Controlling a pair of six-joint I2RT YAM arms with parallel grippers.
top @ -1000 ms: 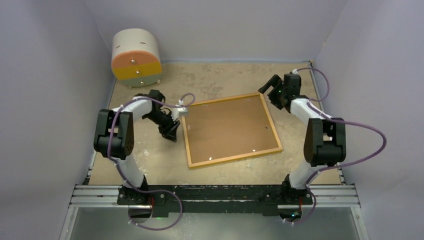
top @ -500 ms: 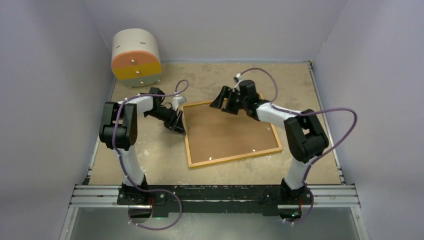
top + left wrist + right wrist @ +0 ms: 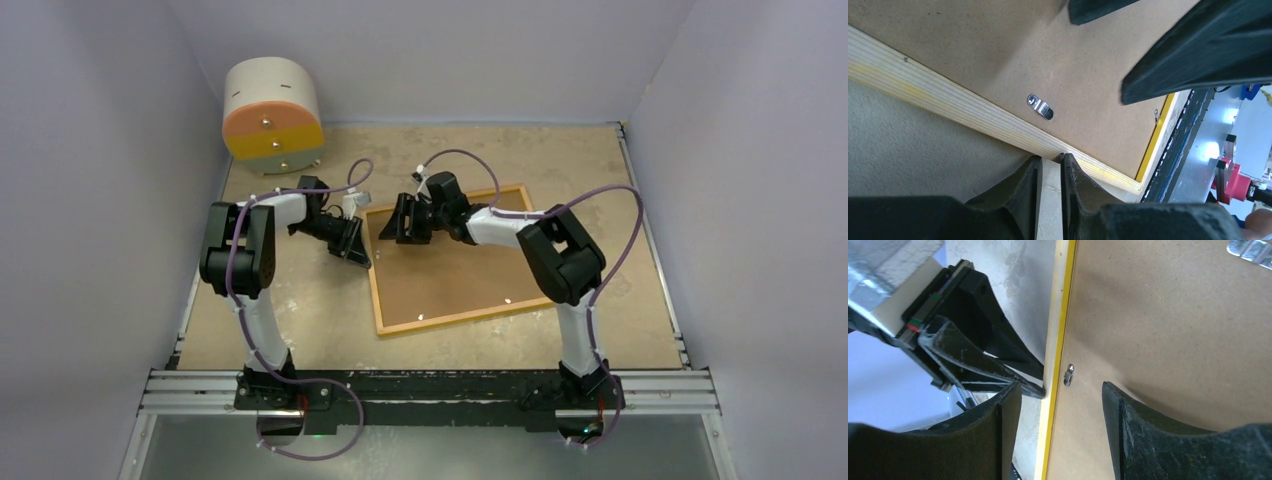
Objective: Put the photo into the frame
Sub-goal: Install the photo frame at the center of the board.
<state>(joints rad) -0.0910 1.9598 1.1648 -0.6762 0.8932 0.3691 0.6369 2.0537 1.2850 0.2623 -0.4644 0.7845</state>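
Note:
The frame lies face down on the table, its wood-coloured back rim up, with thin yellow showing along the edge. The brown backing board fills it. The photo is not in view. My left gripper is low at the frame's left rim, its tips nearly together with a thin empty gap, touching the rim's outer side. My right gripper is open and empty just inside the same left rim, both fingers over the board, beside a small metal clip.
A round beige drawer box with orange and yellow fronts stands at the back left. More metal clips hold the board along the rim. The two grippers are close together at the frame's left edge.
My right arm has swung from the frame's far right corner across the board to its left edge. My left gripper has moved up against the left rim.

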